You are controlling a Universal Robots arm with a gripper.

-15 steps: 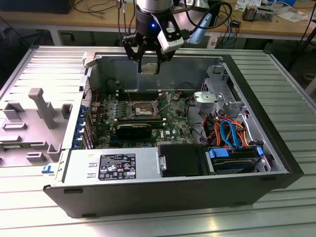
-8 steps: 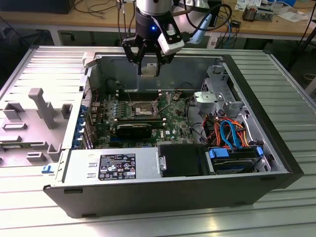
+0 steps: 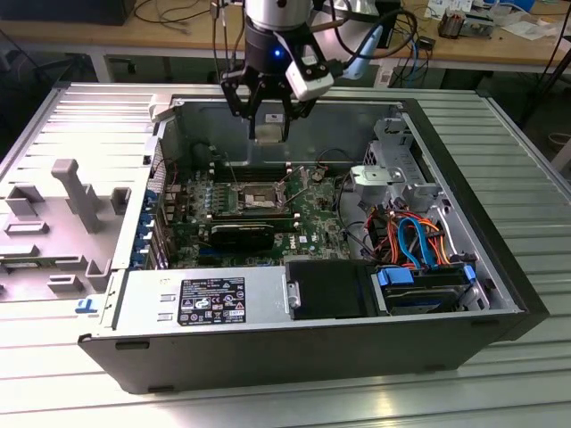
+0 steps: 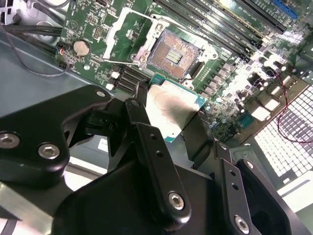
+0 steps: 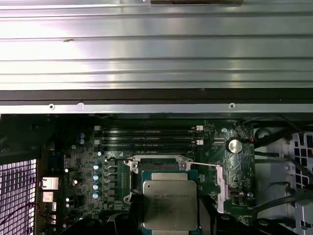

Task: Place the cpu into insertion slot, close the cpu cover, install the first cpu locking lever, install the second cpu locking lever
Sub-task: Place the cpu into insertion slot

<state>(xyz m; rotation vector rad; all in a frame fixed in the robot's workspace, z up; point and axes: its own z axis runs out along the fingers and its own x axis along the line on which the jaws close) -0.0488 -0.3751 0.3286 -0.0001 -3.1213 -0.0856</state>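
Note:
My gripper (image 3: 269,118) hangs over the open computer case, shut on the cpu (image 3: 269,127), a small flat square chip with a dull silver top. In both wrist views the cpu (image 4: 173,105) (image 5: 169,203) sits between the two black fingers (image 4: 146,127), held above the motherboard. The insertion slot (image 4: 171,53) (image 3: 254,198) lies bare below and just beyond the chip, its contact field exposed. The cpu cover (image 4: 113,30), a thin silvery frame, is swung open beside the slot. A thin wire lever (image 5: 205,165) runs along the slot's edge.
Memory sticks (image 5: 146,137) lie along one side of the slot and a coin cell (image 5: 235,146) along another. A black block (image 3: 241,234) sits in front of the slot. The power supply (image 3: 205,299), a drive with blue brackets (image 3: 424,285) and orange and blue cables (image 3: 410,236) line the case's near side.

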